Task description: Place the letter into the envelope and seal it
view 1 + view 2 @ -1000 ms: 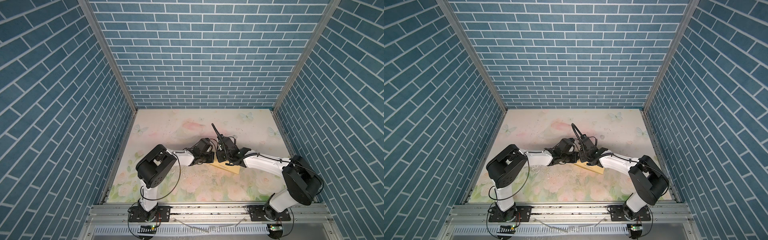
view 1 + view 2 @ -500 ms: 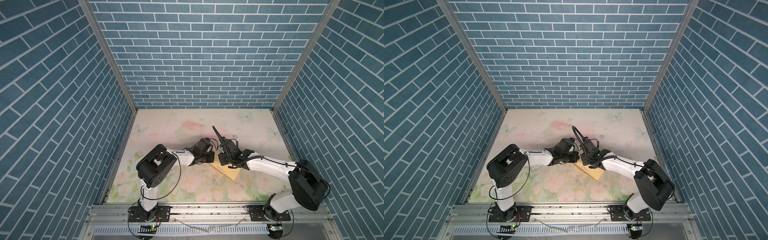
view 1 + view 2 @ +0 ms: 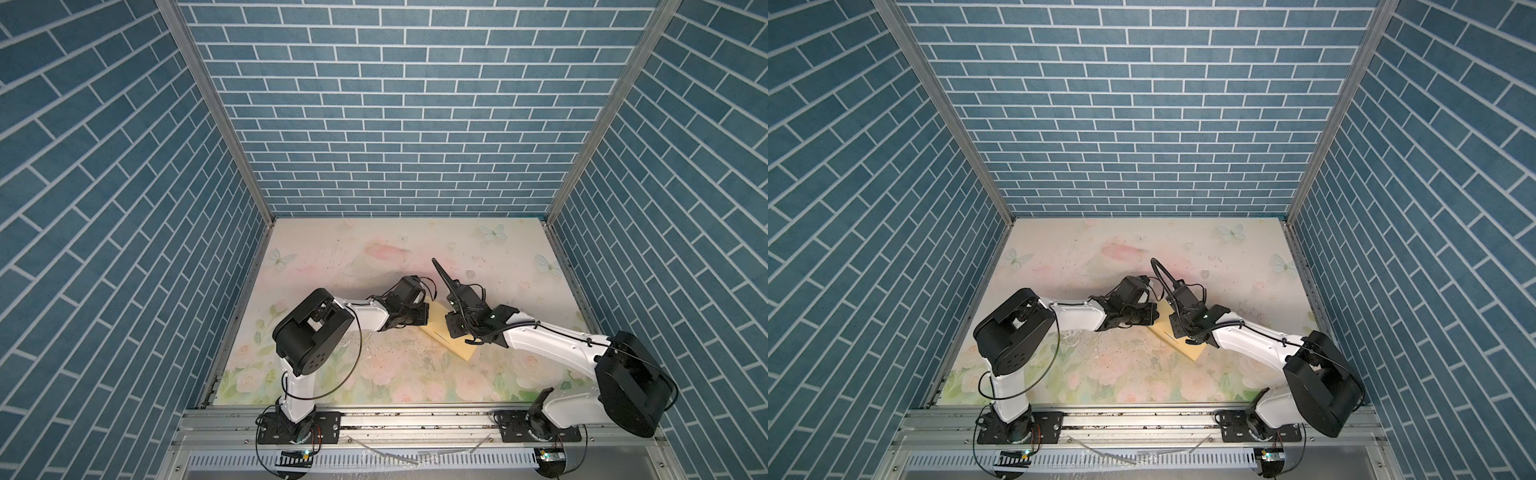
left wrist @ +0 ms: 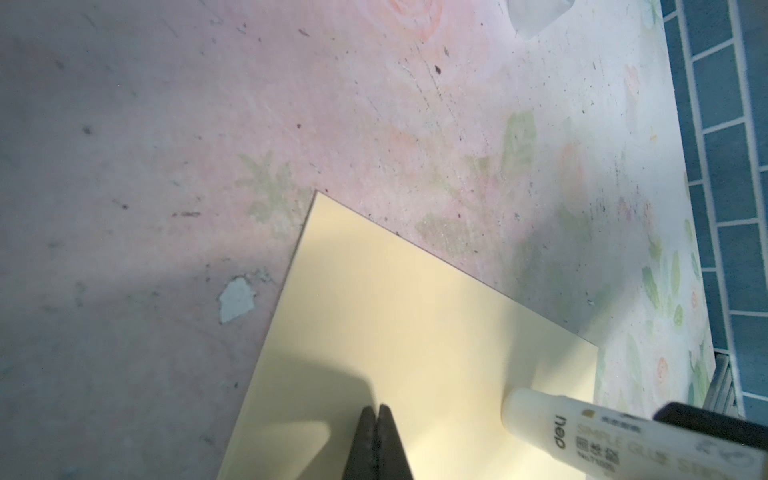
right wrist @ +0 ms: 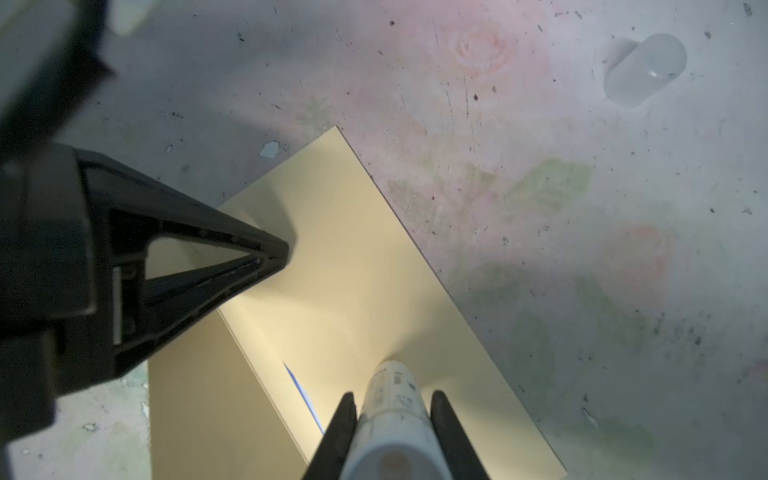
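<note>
Items counted on the table [image 3: 374,249]: one envelope [image 5: 353,270], one letter [image 5: 302,390], one glue stick [image 5: 390,382], one loose cap [image 5: 644,68], two end effectors.
The envelope lay flat near the table's middle, between the two arms in both top views, flap open. The letter was inside it; only a blue-edged sliver showed at the mouth. The left end effector [image 4: 377,409] was fully closed and held nothing, its tips down on the flap. The right end effector [image 5: 392,395] was part open, clamped around the glue stick, and the stick's tip touched the flap beside the letter's edge. The clear cap stood upright on the table, well apart from the envelope.
</note>
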